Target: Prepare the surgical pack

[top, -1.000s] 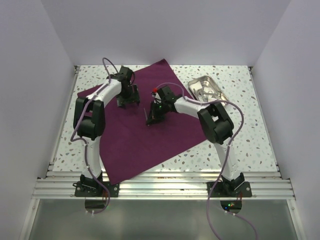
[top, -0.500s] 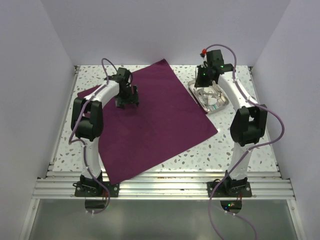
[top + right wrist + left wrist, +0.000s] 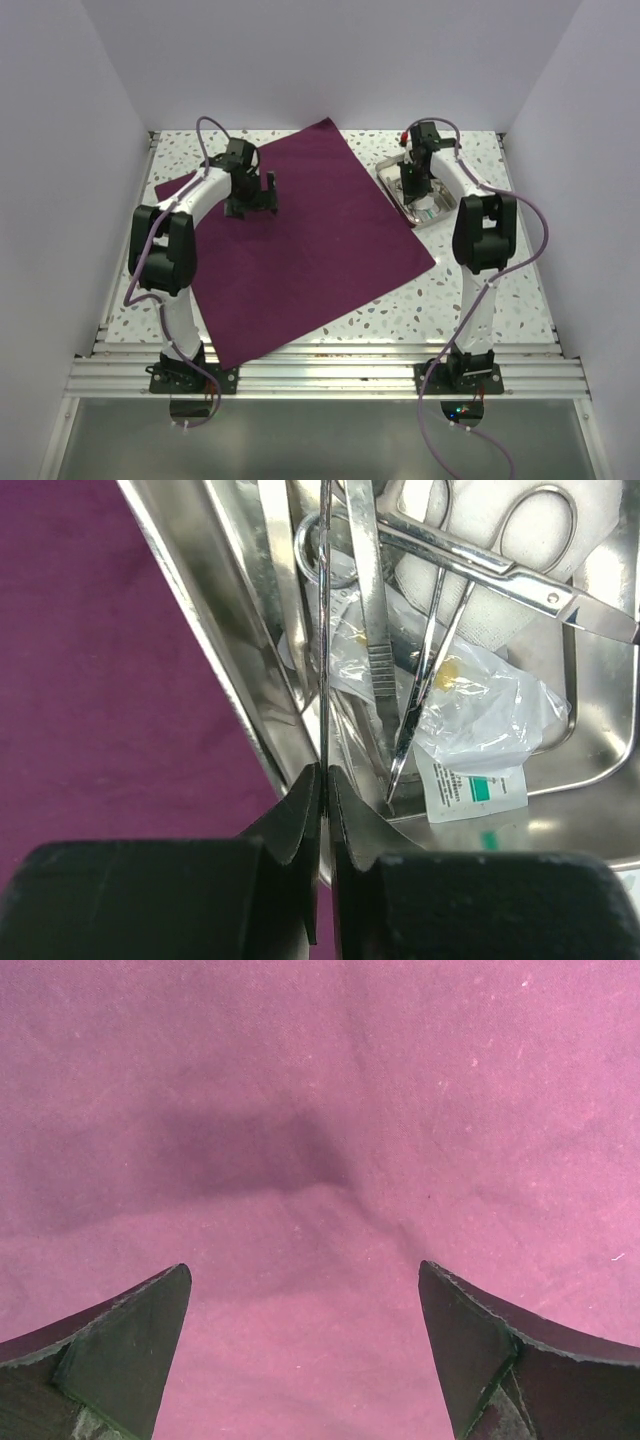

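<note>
The surgical pack is a deep purple drape [image 3: 310,240] lying flat as a large square sheet on the table. My left gripper [image 3: 252,208] is open just above its far left part. In the left wrist view the gripper [image 3: 305,1280] has only purple cloth [image 3: 320,1110] with a low wrinkle between its fingers. My right gripper [image 3: 415,190] is over the steel tray [image 3: 392,185] at the drape's right corner. In the right wrist view the gripper [image 3: 325,775] is shut on a thin steel instrument [image 3: 325,630] standing up from the tray [image 3: 230,610].
The tray holds scissors [image 3: 520,570], other steel instruments, white gauze [image 3: 480,520] and a clear plastic packet [image 3: 470,720]. White walls close in the speckled table [image 3: 480,290] on three sides. A metal rail [image 3: 330,375] runs along the near edge.
My right arm has swung from the middle of the drape to the tray. The tray has stayed where it was. The left gripper barely moved.
</note>
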Robot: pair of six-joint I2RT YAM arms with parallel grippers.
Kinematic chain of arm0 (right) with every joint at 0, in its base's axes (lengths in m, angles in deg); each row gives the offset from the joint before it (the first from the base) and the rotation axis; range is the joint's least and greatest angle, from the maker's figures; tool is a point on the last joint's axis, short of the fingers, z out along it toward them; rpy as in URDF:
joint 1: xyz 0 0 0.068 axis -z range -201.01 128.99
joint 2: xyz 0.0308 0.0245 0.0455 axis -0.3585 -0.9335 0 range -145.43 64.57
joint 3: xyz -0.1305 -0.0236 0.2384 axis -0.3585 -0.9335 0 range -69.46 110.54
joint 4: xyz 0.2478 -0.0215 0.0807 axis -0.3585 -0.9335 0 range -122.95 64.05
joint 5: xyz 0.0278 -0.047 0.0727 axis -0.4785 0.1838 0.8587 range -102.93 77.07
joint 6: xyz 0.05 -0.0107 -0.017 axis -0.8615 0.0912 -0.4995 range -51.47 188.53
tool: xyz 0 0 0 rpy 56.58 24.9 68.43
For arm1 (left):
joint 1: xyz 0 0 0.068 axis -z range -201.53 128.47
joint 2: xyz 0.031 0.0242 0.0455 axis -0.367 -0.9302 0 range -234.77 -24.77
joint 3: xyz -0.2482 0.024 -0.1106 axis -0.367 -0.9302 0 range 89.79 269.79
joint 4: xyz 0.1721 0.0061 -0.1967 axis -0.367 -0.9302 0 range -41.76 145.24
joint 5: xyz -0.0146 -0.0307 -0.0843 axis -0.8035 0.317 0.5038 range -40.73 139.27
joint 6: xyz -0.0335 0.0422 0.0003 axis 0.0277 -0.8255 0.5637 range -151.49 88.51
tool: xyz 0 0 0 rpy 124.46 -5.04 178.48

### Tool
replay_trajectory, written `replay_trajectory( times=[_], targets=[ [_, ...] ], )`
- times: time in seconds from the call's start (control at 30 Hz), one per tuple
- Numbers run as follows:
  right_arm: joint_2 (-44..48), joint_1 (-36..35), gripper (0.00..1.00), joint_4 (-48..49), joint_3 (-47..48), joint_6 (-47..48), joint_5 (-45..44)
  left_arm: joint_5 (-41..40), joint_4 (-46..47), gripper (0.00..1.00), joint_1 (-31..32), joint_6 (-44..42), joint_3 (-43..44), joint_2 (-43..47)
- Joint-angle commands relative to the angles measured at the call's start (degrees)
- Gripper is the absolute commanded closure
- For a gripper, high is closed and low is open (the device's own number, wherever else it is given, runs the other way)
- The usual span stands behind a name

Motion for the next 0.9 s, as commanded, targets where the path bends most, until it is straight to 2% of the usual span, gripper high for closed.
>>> replay_trajectory(
  times=[0.0,0.07,0.1,0.13,0.23,0.33,0.5,0.67,0.73,0.87],
  targets=[
    [-0.78,0.45,0.93,-2.57,2.80,0.98,-1.87,-0.69,2.11,0.01,0.04,-1.06,0.30,1.44],
    [-1.48,0.89,0.81,-2.58,2.45,0.20,-1.87,-2.53,2.02,0.01,0.04,-0.89,1.17,1.79],
    [-1.48,0.98,0.71,-2.58,2.27,-0.16,-3.52,-3.32,1.50,0.01,0.04,-0.54,1.53,2.31],
    [-1.14,0.98,0.55,-2.66,2.01,-0.68,-4.49,-3.42,1.40,0.01,0.04,-0.27,1.70,2.58],
    [0.62,1.94,0.40,-2.40,0.00,-4.02,-8.45,-7.37,0.44,0.01,0.04,0.87,1.62,3.81],
    [4.83,3.69,0.39,-2.14,-3.78,-9.99,-11.35,-7.55,0.61,0.01,0.12,1.49,-0.14,4.95],
    [11.52,5.37,0.44,-2.57,-10.55,-22.64,-13.48,-4.04,-0.44,0.01,0.38,-1.32,-1.90,3.64],
    [10.38,6.34,0.41,-3.45,-11.79,-32.13,-9.95,-1.32,0.08,0.01,2.05,-3.52,-3.83,3.90],
    [9.94,6.43,0.40,-3.28,-11.27,-33.03,-9.34,-0.70,0.26,0.01,3.02,-3.96,-3.92,4.34],
    [10.99,7.39,0.40,-3.71,-12.49,-36.62,-12.23,1.06,-0.09,0.01,4.86,-6.32,-3.22,4.43]
  ],
)
